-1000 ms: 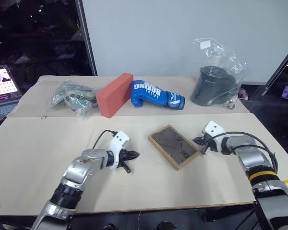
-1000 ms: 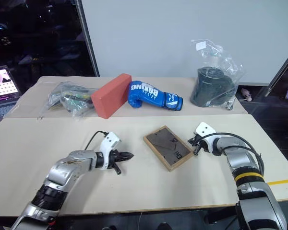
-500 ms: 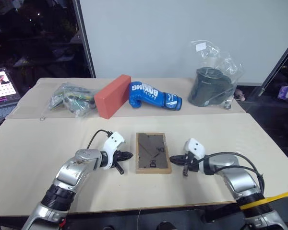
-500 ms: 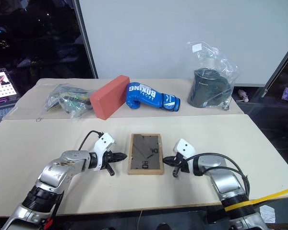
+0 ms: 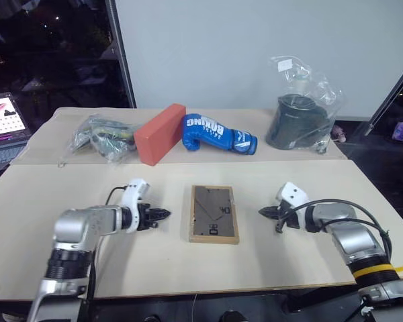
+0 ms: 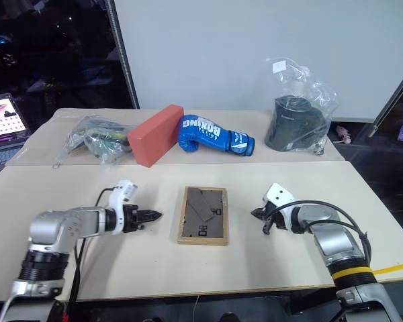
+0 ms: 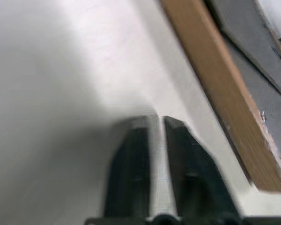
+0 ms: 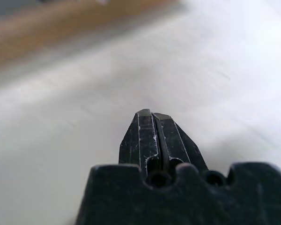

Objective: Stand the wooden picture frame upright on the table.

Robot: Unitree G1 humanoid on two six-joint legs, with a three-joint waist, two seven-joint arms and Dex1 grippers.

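The wooden picture frame [image 5: 213, 213] lies face-down on the pale surface [image 5: 188, 268] between the slightly parted left jaws and the closed, empty right jaws.

The wooden picture frame [image 5: 214, 213] lies face down, its picture hidden.

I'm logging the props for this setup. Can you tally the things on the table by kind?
Picture frame: 1
Red block: 1
Blue boxing glove: 1
Plastic bags with contents: 2
Total: 5
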